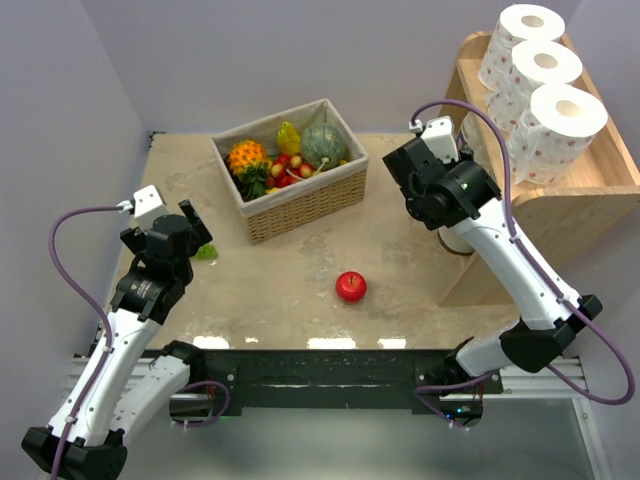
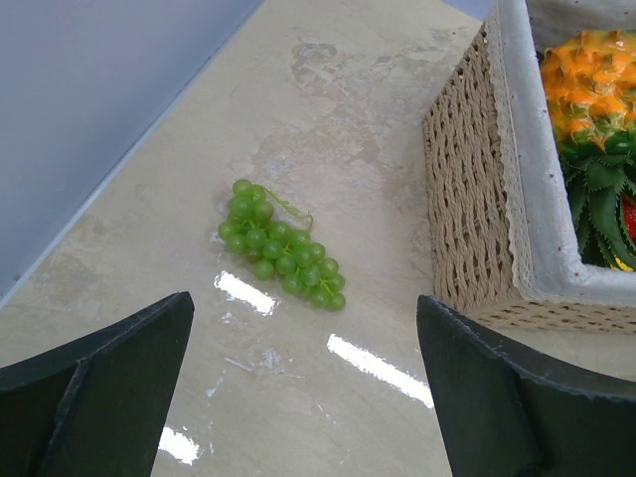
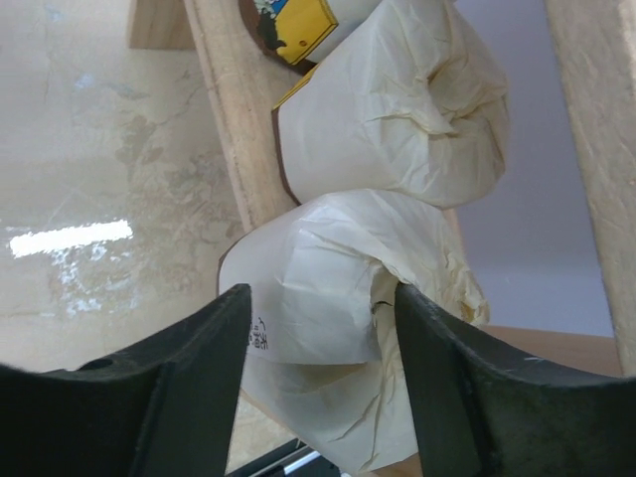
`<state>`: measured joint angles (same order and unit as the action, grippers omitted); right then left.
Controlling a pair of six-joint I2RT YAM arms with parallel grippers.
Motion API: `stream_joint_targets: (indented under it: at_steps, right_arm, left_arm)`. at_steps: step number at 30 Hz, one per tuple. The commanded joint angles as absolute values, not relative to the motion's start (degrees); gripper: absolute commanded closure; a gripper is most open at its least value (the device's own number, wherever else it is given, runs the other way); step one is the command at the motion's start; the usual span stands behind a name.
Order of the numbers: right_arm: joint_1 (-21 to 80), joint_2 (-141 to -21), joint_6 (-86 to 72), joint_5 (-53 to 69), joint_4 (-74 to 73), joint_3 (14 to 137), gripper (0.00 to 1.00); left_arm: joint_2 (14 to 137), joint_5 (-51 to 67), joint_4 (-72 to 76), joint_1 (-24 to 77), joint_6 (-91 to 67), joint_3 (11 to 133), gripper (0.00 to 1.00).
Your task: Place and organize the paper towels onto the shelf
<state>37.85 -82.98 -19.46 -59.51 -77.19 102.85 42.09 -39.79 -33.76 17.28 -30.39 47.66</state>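
The right arm is working at the lower tier of the shelf (image 1: 600,175), so the step in hand appears to be settling a roll there. The right gripper (image 3: 323,298) is half-open by a cream roll (image 3: 328,397), its 2 fingers (image 3: 189,378) holding nothing and the creased paper beyond them. A second cream roll (image 3: 397,119) is sitting just behind it, with a printed-label jar (image 3: 298,25) beyond. 3 dotted paper towels (image 1: 540,70) are already lining the top tier. The left gripper (image 2: 305,303) is hanging with fingers apart and nothing between them, above green grapes (image 2: 280,256) on the table (image 2: 328,109).

Next, the roll is probably needing to settle beside its neighbour, without nudging the jar.
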Motion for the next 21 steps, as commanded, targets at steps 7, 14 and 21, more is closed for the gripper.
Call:
stream_joint_targets:
  at_steps: [7, 14, 21]
  right_arm:
    - [37.7, -81.5, -18.1, -56.2, -82.4, 108.6, 0.46]
    - [37.8, -83.0, -17.2, -56.5, -82.4, 111.5, 0.43]
    - [37.7, -82.4, -14.6, -58.3, -78.4, 108.7, 0.43]
  left_arm:
    - [41.7, -41.5, -31.8, 17.5, -30.5, 47.6, 0.0]
    - [41.7, -41.6, -31.8, 17.5, -30.5, 47.6, 0.0]
    - [41.7, -41.7, -31.7, 17.5, -30.5, 47.5, 0.0]
